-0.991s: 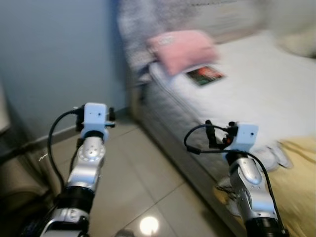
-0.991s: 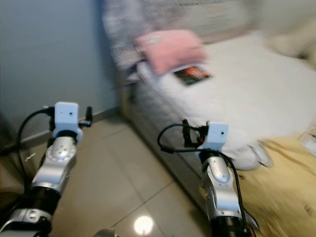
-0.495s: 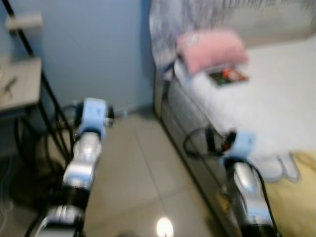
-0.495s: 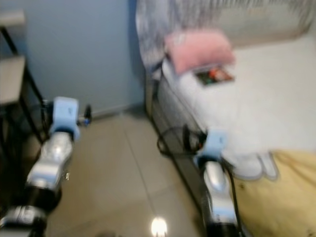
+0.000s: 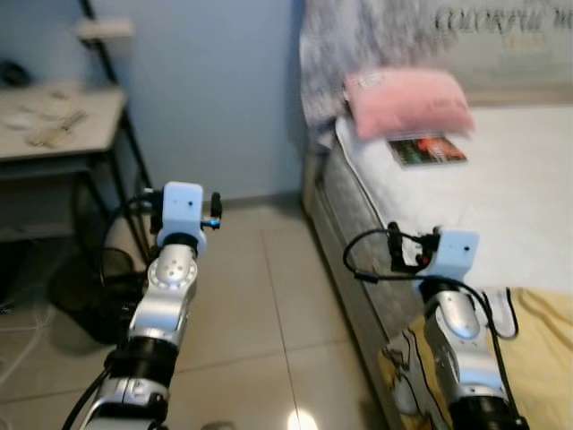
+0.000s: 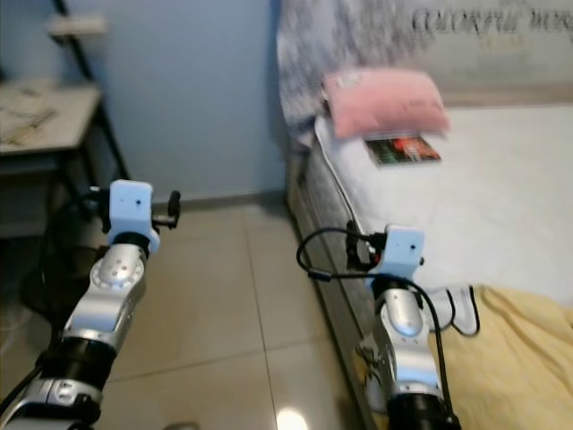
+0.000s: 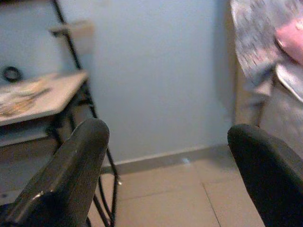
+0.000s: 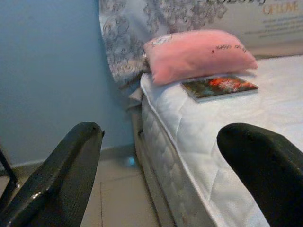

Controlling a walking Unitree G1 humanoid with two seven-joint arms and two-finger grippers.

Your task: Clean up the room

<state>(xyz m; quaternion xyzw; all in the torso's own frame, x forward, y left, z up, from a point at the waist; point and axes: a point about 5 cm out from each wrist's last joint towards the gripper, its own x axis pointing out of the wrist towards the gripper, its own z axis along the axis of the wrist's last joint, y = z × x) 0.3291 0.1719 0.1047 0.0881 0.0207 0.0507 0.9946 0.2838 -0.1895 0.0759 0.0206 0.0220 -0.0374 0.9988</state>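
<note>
Both grippers are held spread and empty: the left gripper [image 7: 165, 156] over floor [image 5: 260, 296] facing the wall, the right gripper [image 8: 161, 161] toward the bed [image 8: 227, 123], where pillow [image 8: 199, 53] and book [image 8: 218, 87] are seen ahead.

Glossy tile floor [image 5: 260, 296]; quilted cloth mattress [image 8: 189, 142]; pink cloth pillow [image 8: 199, 52]

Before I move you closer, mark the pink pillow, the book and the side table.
pink pillow [image 8: 199, 52], right wrist view, middle of its front face.
book [image 8: 218, 87], right wrist view, centre of its cover.
side table [image 5: 54, 125], left eye view, bare part of its top.
</note>
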